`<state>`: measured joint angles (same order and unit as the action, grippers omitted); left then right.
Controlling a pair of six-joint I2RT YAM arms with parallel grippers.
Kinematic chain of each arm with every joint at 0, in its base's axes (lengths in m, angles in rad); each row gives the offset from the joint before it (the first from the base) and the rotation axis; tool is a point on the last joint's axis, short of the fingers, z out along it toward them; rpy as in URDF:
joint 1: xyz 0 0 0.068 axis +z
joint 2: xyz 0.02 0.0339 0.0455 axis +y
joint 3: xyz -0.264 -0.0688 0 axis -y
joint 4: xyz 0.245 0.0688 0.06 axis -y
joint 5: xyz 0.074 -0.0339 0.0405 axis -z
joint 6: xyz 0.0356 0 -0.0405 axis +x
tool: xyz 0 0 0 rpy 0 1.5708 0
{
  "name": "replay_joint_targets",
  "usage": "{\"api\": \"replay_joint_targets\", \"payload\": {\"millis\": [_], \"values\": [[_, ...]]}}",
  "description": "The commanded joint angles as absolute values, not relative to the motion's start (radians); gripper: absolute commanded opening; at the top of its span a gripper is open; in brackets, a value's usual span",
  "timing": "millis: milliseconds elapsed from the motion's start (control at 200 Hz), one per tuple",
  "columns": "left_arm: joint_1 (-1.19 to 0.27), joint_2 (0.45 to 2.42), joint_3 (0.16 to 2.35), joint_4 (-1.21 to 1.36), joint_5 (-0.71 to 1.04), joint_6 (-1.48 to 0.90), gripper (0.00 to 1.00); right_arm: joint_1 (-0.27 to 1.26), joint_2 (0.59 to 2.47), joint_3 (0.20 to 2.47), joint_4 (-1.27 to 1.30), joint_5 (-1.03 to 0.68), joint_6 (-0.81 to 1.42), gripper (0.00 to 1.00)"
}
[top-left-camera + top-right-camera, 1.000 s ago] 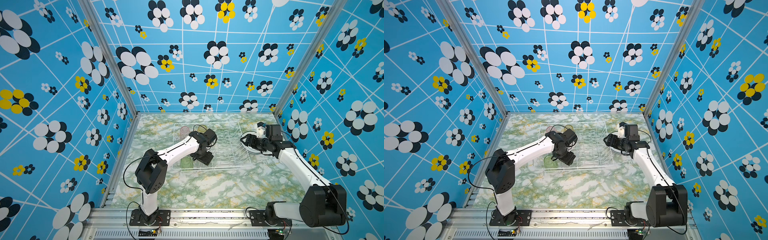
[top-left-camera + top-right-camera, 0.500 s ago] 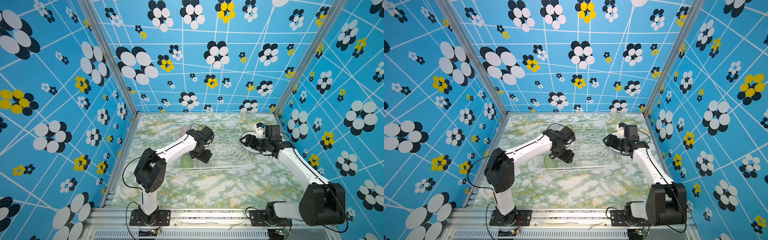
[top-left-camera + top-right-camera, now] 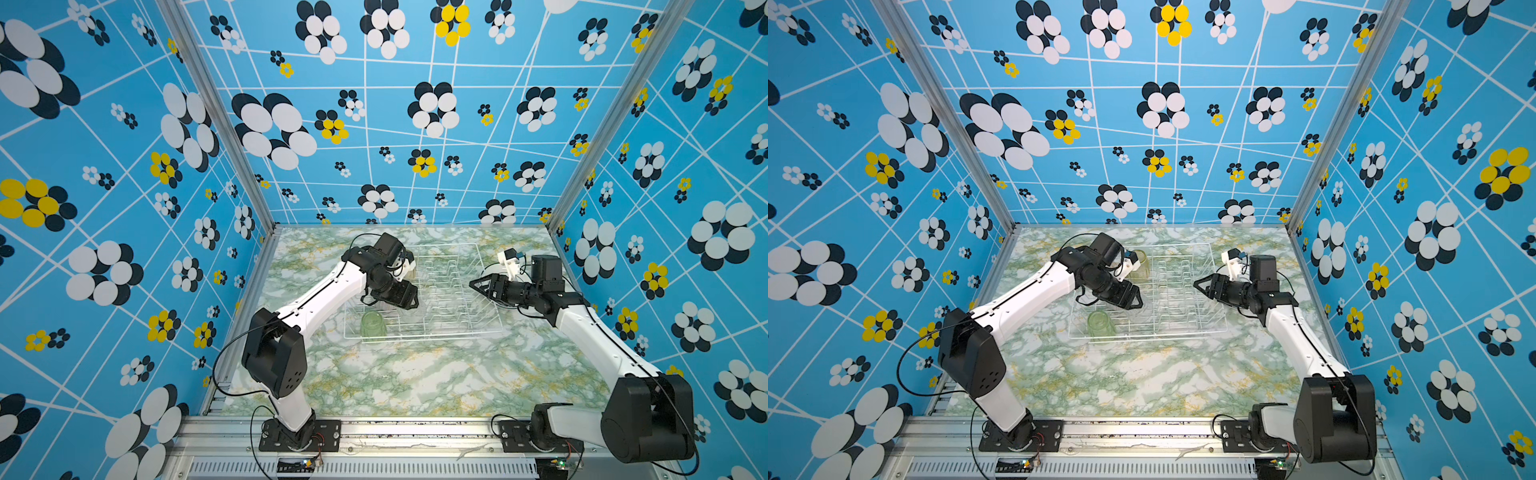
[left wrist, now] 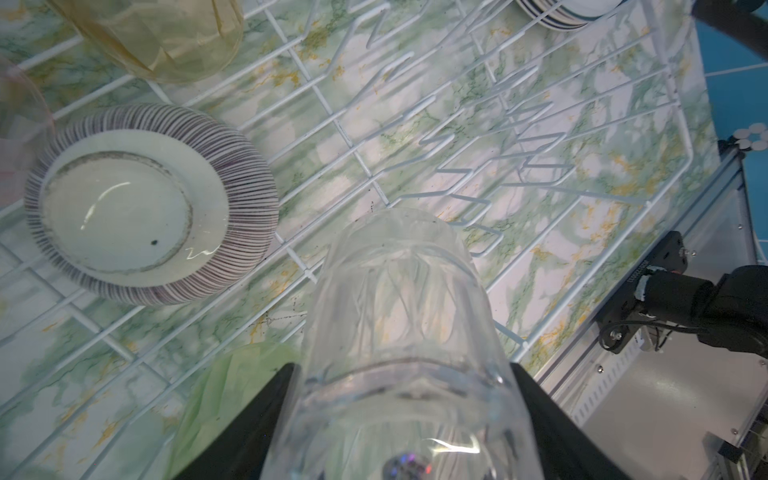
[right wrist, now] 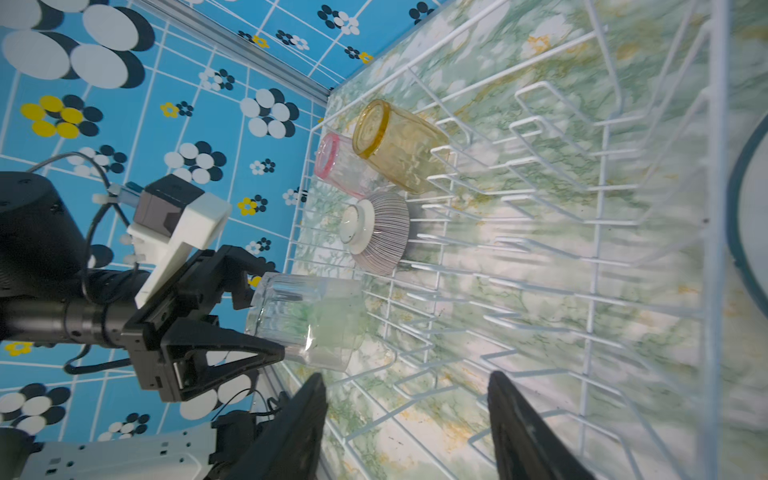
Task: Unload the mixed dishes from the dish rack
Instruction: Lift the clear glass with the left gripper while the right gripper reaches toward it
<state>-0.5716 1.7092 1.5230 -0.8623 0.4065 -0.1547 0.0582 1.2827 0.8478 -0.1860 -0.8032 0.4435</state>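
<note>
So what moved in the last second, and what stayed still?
The left end effector, gripping the clear tumbler, moved up a little. The right end effector, open and empty, edged toward the dish rack. The green tumbler, yellow tumbler, pink tumbler and striped bowl stayed put.

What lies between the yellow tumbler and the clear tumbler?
The striped bowl, upside down in the dish rack, lies between the yellow tumbler and the clear tumbler, as the right wrist view shows.
</note>
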Motion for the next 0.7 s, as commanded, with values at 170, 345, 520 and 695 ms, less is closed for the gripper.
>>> {"api": "replay_joint_targets", "payload": {"millis": [170, 345, 520, 695], "values": [[-0.517, 1.622, 1.481, -0.651, 0.715, -0.224, 0.41, 0.093, 1.197, 0.730, 0.060, -1.025, 0.615, 0.51], [-0.501, 1.594, 1.451, -0.496, 0.825, -0.307, 0.41, 0.104, 1.161, 0.705, 0.208, -1.093, 0.713, 0.50], [-0.494, 1.606, 1.424, -0.335, 0.944, -0.408, 0.41, 0.107, 1.157, 0.706, 0.263, -1.109, 0.752, 0.49], [-0.495, 1.627, 1.416, -0.220, 1.006, -0.482, 0.41, 0.146, 1.153, 0.699, 0.398, -1.131, 0.842, 0.46]]}}
